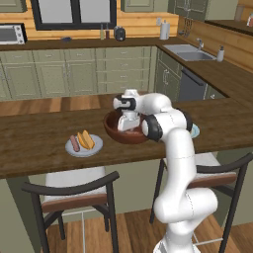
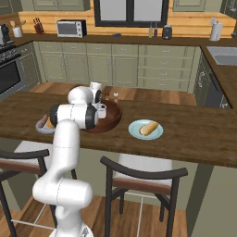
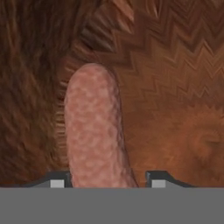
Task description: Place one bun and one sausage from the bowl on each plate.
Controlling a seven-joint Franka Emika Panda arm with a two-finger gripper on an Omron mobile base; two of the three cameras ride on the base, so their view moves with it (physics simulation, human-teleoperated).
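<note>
Between the gripper's (image 3: 105, 179) two finger tips, in the hand view, lies the sausage (image 3: 94, 131), a pinkish-brown rod running straight away from the hand over the grained floor of the bowl (image 3: 175, 87). The left finger tip sits right against the sausage's side; the right one stands a little apart from it, so the jaws are partly open around the rod, and it cannot be told whether they grip it.

In the left base view the hand reaches down into the dark-brown wooden bowl (image 1: 116, 132) on the wooden counter (image 1: 34, 143). To the hand's left on that counter, a pale grey plate (image 1: 84, 146) carries one bun (image 1: 87, 140) and one sausage (image 1: 74, 143) side by side.

In the right base view, on the far side of the bowl from that plate, a pale blue-green plate (image 2: 134, 131) holds a single golden bun (image 2: 149, 128). Two dark-framed chairs (image 2: 139, 178) stand tucked under the counter's near edge, below the hand.
</note>
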